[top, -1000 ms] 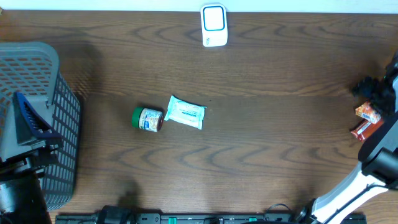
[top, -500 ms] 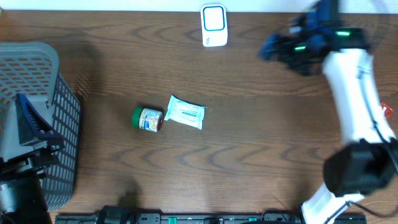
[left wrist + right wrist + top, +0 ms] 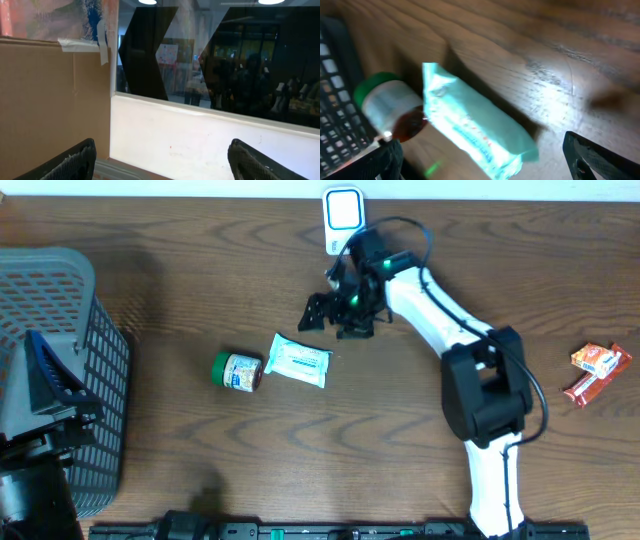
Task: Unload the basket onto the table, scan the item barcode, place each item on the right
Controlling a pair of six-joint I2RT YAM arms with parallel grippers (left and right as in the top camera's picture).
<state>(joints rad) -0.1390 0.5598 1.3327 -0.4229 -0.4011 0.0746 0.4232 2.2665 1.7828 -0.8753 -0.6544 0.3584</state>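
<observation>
Parked at the far left, my left gripper (image 3: pixel 160 161) is spread wide with nothing between its fingers. Its camera looks out at a wall and window rather than the table, so I judge it is keeping clear of the work. Beside it stands the grey basket (image 3: pixel 95 330), well apart from the items.

Next comes the green-lidded jar (image 3: pixel 237 371), lying on its side on the table (image 3: pixel 200 470). Its base is right against a corner of the teal packet (image 3: pixel 300 362), which lies flat.

My right gripper (image 3: pixel 335 312) hovers just above and beyond the packet, unclenched and holding nothing. The wrist view shows the packet between my two fingers (image 3: pixel 382 159). I take the packet to be the thing to scan, and I am lined up to close on it.

The jar crowding one end is the main nuisance; a finger could nudge it. The white scanner (image 3: pixel 343 220) sits just behind my arm at the table's far edge, a short carry away. At the far right, two snack bars (image 3: pixel 593 370) lie out of the way.
</observation>
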